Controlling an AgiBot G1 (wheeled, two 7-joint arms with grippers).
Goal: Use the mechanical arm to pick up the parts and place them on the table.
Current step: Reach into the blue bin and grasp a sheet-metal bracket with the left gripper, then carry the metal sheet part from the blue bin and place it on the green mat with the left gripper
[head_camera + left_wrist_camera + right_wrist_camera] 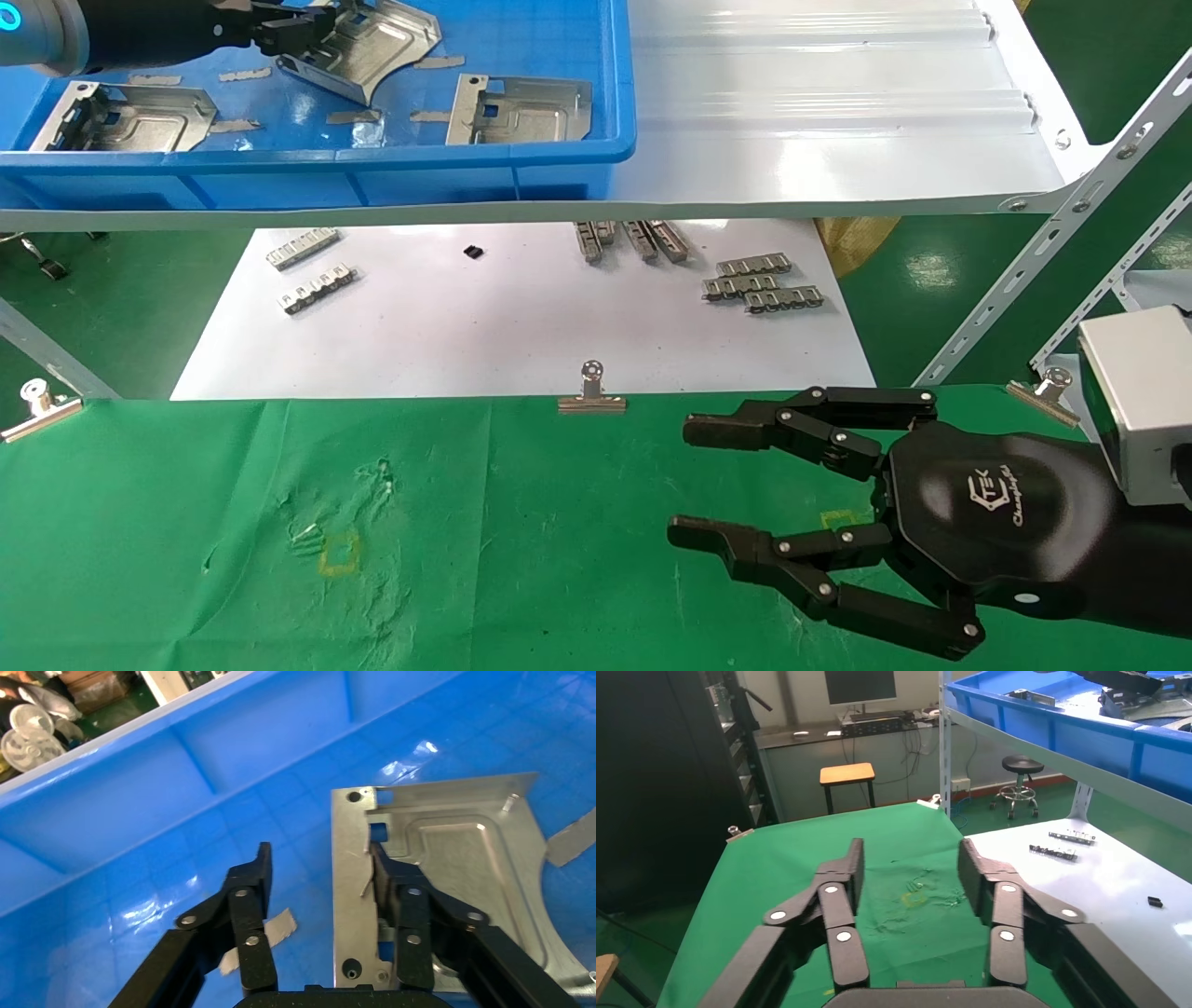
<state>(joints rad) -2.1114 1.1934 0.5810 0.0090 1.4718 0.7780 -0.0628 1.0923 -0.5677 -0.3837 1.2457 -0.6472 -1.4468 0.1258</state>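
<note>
Three silver plates lie in a blue bin on the shelf at the back left: one at the left, one in the middle, one at the right. My left gripper is open inside the bin at the middle plate. In the left wrist view the gripper straddles that plate's straight edge, one finger over the plate, the other over the bin floor. My right gripper is open and empty above the green table at the right; it also shows in its own wrist view.
The white shelf overhangs a white sheet with toothed strips. Binder clips pin the cloth's far edge. A yellow square marks the cloth. Shelf struts rise at the right. Tape scraps lie in the bin.
</note>
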